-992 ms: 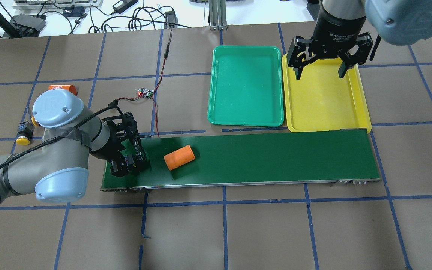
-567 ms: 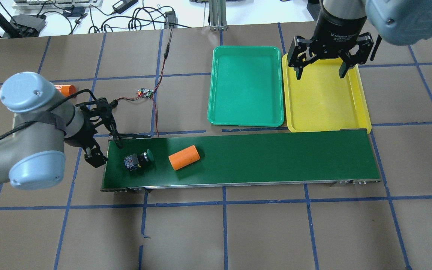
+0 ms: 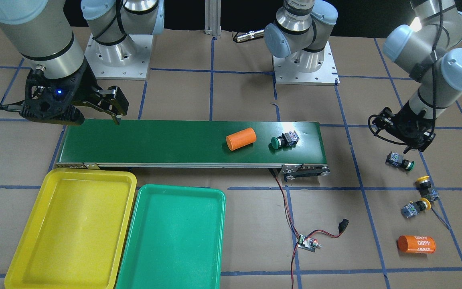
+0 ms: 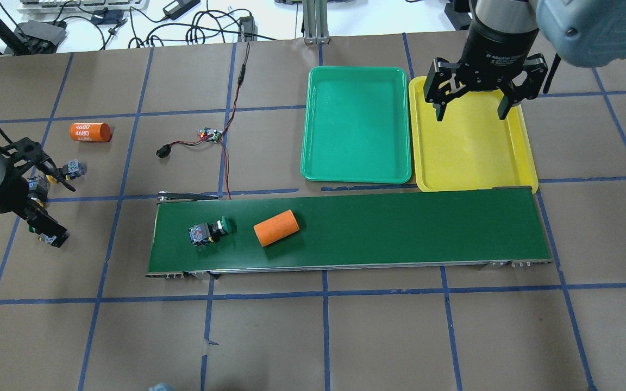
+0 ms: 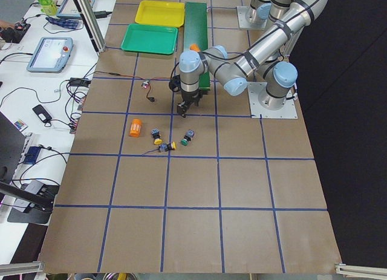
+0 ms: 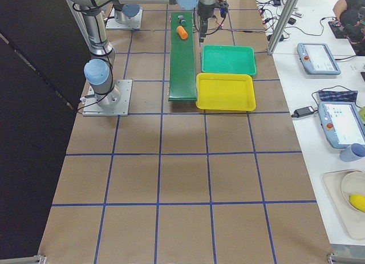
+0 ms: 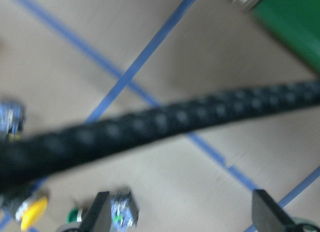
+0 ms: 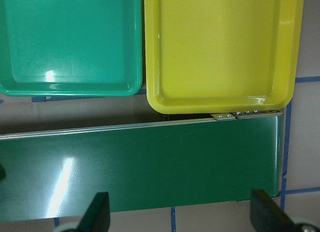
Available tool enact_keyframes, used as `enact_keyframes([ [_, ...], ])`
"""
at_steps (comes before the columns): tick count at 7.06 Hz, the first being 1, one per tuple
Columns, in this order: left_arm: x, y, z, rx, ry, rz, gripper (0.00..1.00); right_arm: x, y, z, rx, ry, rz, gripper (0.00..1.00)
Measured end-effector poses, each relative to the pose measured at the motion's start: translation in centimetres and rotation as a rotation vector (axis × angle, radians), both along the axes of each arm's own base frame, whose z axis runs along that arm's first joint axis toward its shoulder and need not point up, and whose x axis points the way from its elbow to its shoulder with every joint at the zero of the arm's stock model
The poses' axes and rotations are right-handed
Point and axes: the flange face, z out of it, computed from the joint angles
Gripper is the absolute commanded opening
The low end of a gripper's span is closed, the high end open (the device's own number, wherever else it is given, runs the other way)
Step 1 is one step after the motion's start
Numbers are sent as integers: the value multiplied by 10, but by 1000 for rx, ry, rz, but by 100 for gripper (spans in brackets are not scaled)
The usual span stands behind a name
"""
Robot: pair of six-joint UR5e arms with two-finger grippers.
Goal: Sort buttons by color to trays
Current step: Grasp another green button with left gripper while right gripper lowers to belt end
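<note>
Front-facing: spot green button (image 3: 282, 141) lying on the belt (image 3: 155, 140) beside an orange cylinder (image 3: 241, 139); three loose buttons (image 3: 424, 183) by the bench's left edge. Overhead: left gripper (image 4: 65, 216) spread wide, now swung off the belt to that edge; right gripper (image 4: 471, 115) gaping over yellow tray (image 4: 527, 163), green tray (image 4: 356, 176) alongside. Open bench along near edge.

We see one orange cylinder (image 4: 275, 227) lying on the dark-green belt (image 4: 400, 228), another orange cylinder (image 4: 90, 131) on the table (image 4: 345, 336), and a wired circuit board (image 4: 211, 134).
</note>
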Motion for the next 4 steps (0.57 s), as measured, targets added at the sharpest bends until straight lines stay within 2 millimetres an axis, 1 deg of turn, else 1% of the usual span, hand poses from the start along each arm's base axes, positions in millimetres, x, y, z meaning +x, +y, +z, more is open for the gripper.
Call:
enact_keyframes([
  [1, 23, -9, -12, 10, 3, 94, 100, -6, 0, -4, 10, -1, 1, 100],
  [2, 39, -16, -24, 20, 6, 146, 100, -13, 0, -8, 20, -2, 5, 100],
  [3, 51, -20, -35, 24, 8, 172, 100, -19, 3, -13, 32, -3, 10, 100],
  [4, 59, -22, -43, 25, 9, 184, 100, -21, 12, -17, 43, -3, 11, 100],
])
